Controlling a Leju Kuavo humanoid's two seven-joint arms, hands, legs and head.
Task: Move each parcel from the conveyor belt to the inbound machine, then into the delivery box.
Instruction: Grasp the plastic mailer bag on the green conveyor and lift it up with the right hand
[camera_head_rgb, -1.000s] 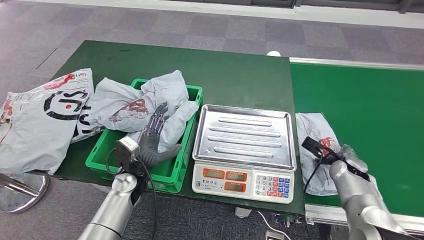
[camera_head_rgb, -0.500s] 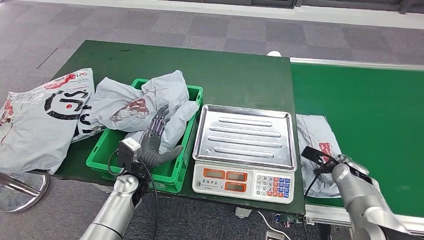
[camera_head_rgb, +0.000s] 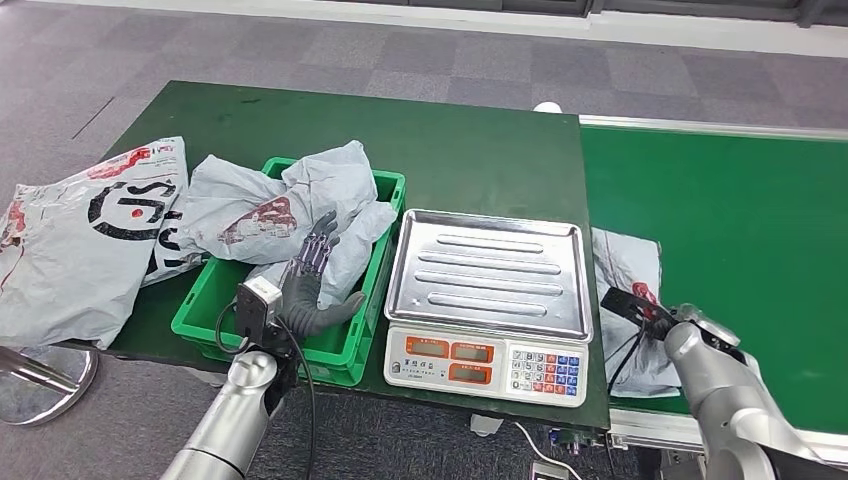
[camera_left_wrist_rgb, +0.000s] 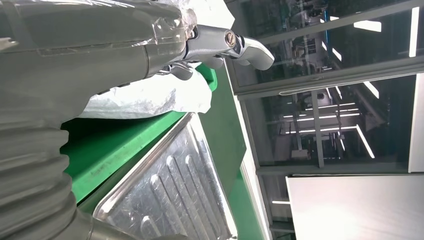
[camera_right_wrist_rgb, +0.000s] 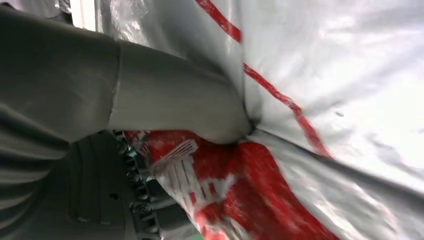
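Parcel (camera_head_rgb: 628, 290) on the conveyor belt (camera_head_rgb: 740, 220) sits bunched under the right hand (camera_right_wrist_rgb: 165, 150), whose thumb and fingers pinch its plastic (the left hand (camera_head_rgb: 312, 275) hangs open over the crate), so the next move, I'd judge, is a lift onto the scale (camera_head_rgb: 490, 270) beside that hand.

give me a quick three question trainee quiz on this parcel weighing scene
1. True or false: the silver steel tray of the white electronic scale is bare.
2. Which robot hand presses into the grey plastic parcel with red print on the green conveyor belt?
3. The green plastic crate holds: A) grey parcels B) cardboard boxes C) nothing.

Key: 1 true; 2 right robot hand; 3 A.
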